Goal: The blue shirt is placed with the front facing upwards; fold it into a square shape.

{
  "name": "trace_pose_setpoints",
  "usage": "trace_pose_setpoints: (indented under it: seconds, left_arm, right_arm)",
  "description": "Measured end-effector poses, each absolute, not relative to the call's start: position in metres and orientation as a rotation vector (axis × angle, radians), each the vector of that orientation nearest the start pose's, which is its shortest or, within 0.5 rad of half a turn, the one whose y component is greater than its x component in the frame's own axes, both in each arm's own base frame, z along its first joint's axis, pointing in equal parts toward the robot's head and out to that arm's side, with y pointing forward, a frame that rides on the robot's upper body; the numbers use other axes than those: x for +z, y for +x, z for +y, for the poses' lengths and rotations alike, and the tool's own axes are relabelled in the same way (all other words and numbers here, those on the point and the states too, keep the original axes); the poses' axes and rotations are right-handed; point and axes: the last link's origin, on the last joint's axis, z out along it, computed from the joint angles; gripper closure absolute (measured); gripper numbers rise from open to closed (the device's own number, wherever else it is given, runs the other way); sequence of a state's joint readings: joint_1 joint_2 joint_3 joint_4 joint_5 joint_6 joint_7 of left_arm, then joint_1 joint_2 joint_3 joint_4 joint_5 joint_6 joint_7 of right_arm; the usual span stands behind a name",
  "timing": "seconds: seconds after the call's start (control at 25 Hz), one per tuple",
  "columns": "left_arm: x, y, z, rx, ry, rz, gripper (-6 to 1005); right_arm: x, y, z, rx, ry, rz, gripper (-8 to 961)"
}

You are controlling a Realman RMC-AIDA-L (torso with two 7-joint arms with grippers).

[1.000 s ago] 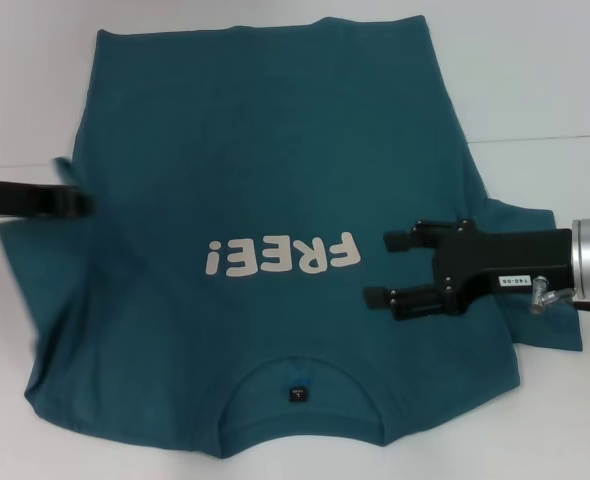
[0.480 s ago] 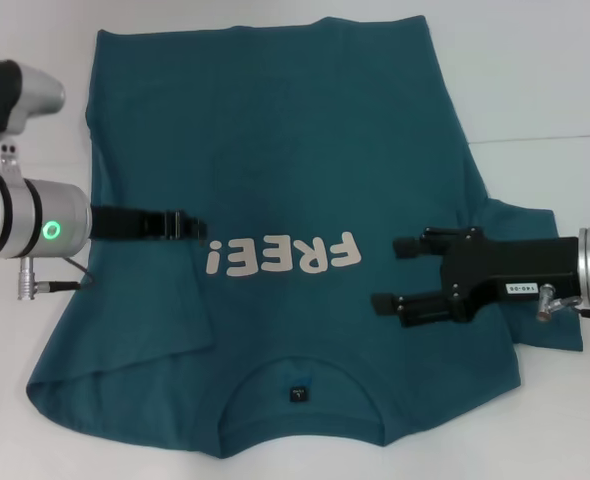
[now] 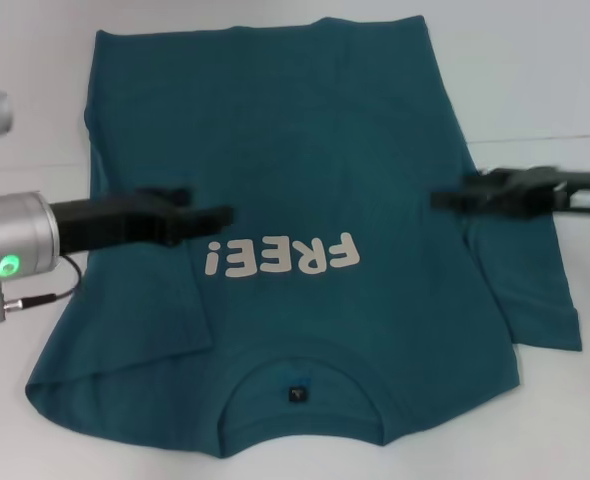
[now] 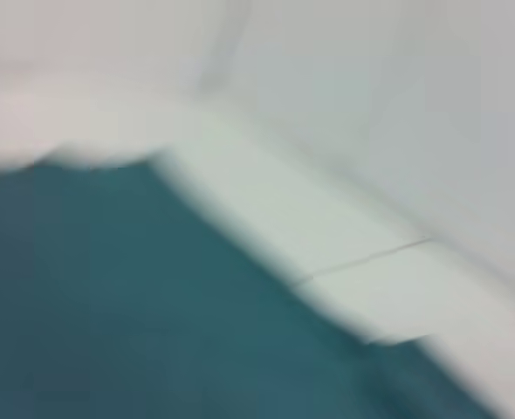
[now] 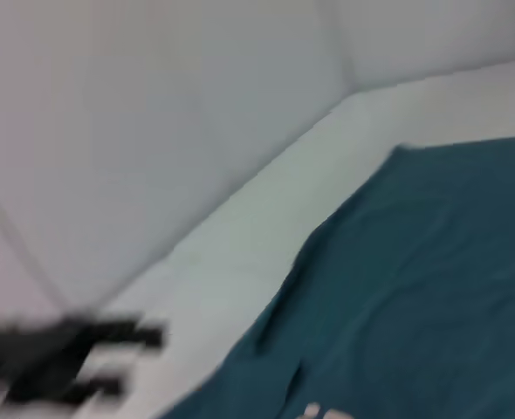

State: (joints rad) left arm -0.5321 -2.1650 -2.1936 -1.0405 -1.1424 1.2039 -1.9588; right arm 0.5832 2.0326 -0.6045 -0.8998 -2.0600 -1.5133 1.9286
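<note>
Shirt: the blue shirt [image 3: 305, 180] lies flat, front up, across the middle of the white table [image 3: 535, 70]; its collar is toward the near edge and its hem toward the far edge, so its long axis runs near to far.
Left sleeve: already lies folded in over the body.
Right sleeve: spread out toward the table's right edge, not yet folded.
Left hand [image 3: 210, 215]: over the shirt's left half, just above the white print [image 3: 280, 257], pointing to the middle; whether its fingers are spread or pressed together I cannot tell.
Right hand [image 3: 455, 198]: over the shirt's right side at the armpit, blurred; state cannot be told.
Key relation: the unfolded sleeve lies just beside the right hand, toward the near right, so that arm seems the nearer one for it.
</note>
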Motion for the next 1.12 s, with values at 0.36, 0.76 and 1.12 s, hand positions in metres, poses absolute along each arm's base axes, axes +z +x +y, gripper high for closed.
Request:
trace_pose_setpoints:
  seconds: [0.36, 0.76, 1.12]
  left_arm:
    - [-0.002, -0.211, 0.343, -0.751, -2.649, -0.389, 214]
    - [-0.014, -0.23, 0.338, -0.697, -2.665, -0.428, 48]
    - [-0.018, -0.241, 0.34, -0.615, -2.684, -0.451, 50]
  right_arm:
    - [0.135, 0.288, 0.369, 0.615, -2.051, 1.616, 22]
    - [0.149, 0.325, 0.337, 0.475, -1.842, 1.885, 72]
    - [0.145, 0.339, 0.336, 0.322, -1.747, 1.944, 73]
